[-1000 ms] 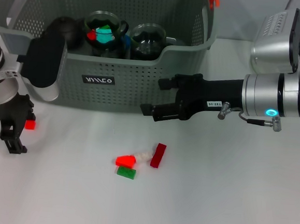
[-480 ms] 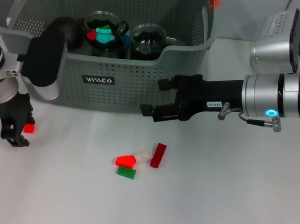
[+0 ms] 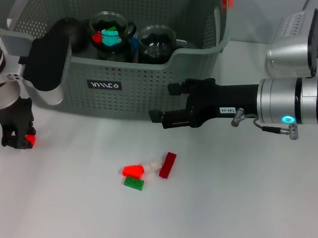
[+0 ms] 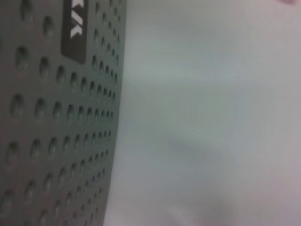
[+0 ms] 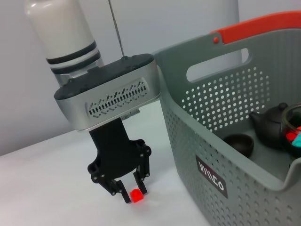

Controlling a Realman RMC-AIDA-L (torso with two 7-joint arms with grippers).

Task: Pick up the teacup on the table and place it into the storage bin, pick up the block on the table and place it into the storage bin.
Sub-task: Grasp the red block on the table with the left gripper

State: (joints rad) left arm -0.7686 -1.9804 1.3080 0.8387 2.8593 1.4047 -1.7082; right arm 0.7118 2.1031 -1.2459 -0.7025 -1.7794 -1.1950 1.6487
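Observation:
A small red block (image 3: 32, 140) (image 5: 136, 195) lies on the white table at the left, in front of the storage bin (image 3: 123, 77). My left gripper (image 3: 19, 139) (image 5: 133, 193) stands over it, its black fingers pressed against both sides of the block. My right gripper (image 3: 163, 103) hovers open and empty in front of the bin's right half. A dark teacup (image 5: 239, 143) sits inside the bin beside a dark teapot (image 5: 268, 129). The left wrist view holds only the bin's perforated wall (image 4: 56, 117) and bare table.
Loose blocks lie mid-table: a red one (image 3: 133, 170), a green one (image 3: 134, 184), a dark red bar (image 3: 168, 165) and a pale piece (image 3: 152, 165). Two glass vessels (image 3: 108, 35) (image 3: 154, 41) stand in the bin. My right arm's silver housing (image 3: 294, 44) is at the far right.
The left gripper's fingers have drawn together around the red block, and the block shifted slightly toward the front. The right arm has not moved.

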